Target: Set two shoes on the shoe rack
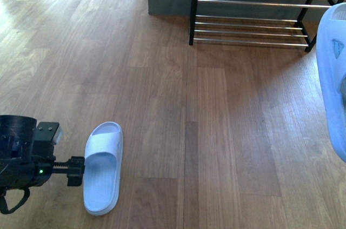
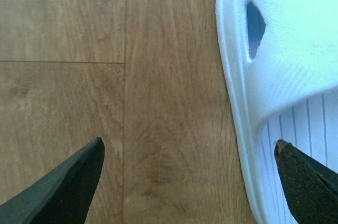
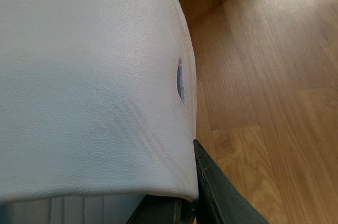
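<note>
— Light-blue moulded slide [image 1: 102, 167], lying on the wooden plank floor [image 1: 216, 132]: it is judged light, springy and slightly slick. Its side wall is straddled by the spread left pincer [image 2: 187, 187].
— The twin light-blue slide [image 1: 332, 78] is pinched aloft by the right pincer [image 3: 185, 208]. Open floor is left before the black-framed chrome-rod rack [image 1: 254, 10].

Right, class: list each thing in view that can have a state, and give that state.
floor slide: flat on the floor, sole down, not gripped.
held slide: lifted off the floor.
shoe rack: upright, no shoes on the shelves in view.
left gripper: open, straddling the floor slide's edge.
right gripper: shut on the held slide.
</note>
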Available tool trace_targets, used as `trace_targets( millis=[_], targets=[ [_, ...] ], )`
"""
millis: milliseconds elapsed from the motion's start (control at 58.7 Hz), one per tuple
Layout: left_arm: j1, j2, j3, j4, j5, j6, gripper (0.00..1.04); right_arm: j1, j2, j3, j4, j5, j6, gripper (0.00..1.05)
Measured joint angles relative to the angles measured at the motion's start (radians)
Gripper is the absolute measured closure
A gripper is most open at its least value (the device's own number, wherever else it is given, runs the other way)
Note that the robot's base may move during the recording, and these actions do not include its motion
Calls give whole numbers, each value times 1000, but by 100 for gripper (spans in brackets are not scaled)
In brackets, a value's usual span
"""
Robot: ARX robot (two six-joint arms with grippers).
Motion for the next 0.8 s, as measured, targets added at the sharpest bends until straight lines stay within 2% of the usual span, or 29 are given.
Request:
trace_targets(
  millis=[222, 392, 682, 801],
  targets=[
    [-32, 63, 156, -79, 5, -22, 9, 0, 0, 0, 0, 0, 0, 103],
    [-62, 106, 246, -131, 60, -36, 9, 0, 0, 0, 0, 0, 0, 103],
    [-68, 153, 337, -195, 49, -33, 10, 0, 0, 0, 0, 0, 0, 103],
    [-72, 156, 347, -195, 63, -32, 30, 0, 0, 0, 0, 0, 0, 103]
  ],
)
